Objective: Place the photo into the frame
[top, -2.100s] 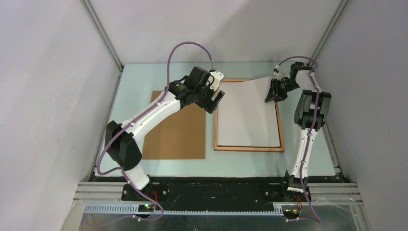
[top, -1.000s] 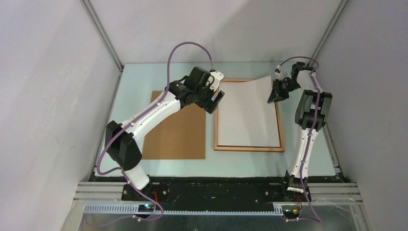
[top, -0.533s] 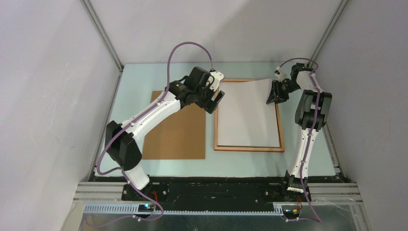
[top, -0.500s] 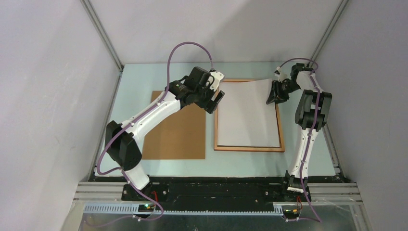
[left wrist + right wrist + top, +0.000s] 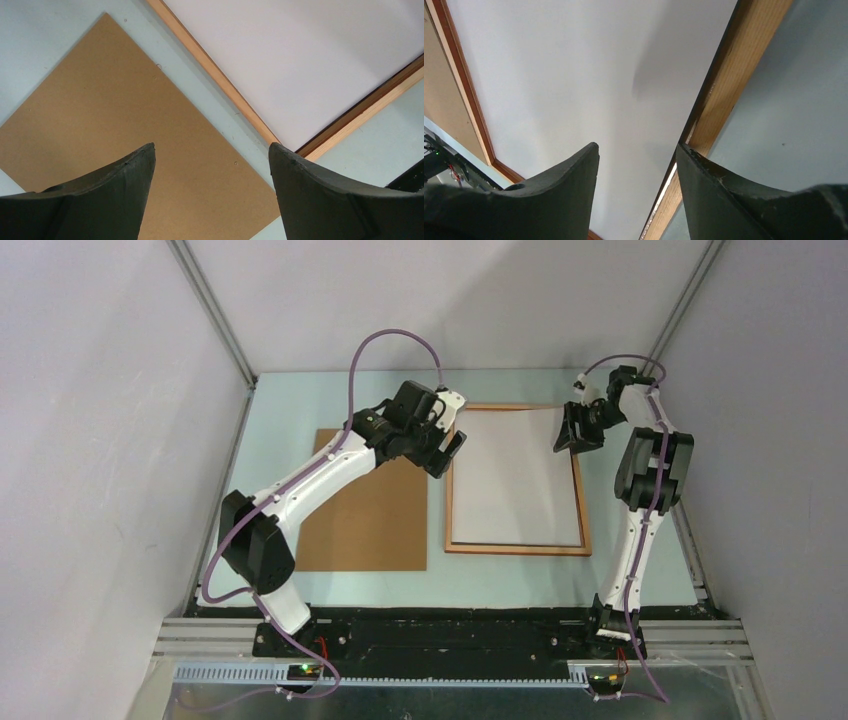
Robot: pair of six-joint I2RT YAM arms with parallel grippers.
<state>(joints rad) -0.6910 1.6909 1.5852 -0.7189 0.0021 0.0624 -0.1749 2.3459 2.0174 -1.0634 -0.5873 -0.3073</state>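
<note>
1. Right claw (image 5: 636, 147): jaws apart with nothing between them. 1 finger hangs over the photo (image 5: 515, 475), the other over the right rail of the frame (image 5: 515, 549).
2. This claw hovers at the frame's far right corner, touching neither photo nor frame as far as can be seen.
3. Left claw (image 5: 211, 147): jaws wide and empty, above the strip of surface (image 5: 300, 410) between the board (image 5: 370, 510) and the frame's left rail, near the frame's far left corner.
4. The photo lies mostly inside the frame, white back up, its far right corner still raised.
5. The frame lies flat on the surface, right of centre.
6. The brown board lies flat just left of the frame, a narrow gap between them; the left arm reaches over it.
</note>
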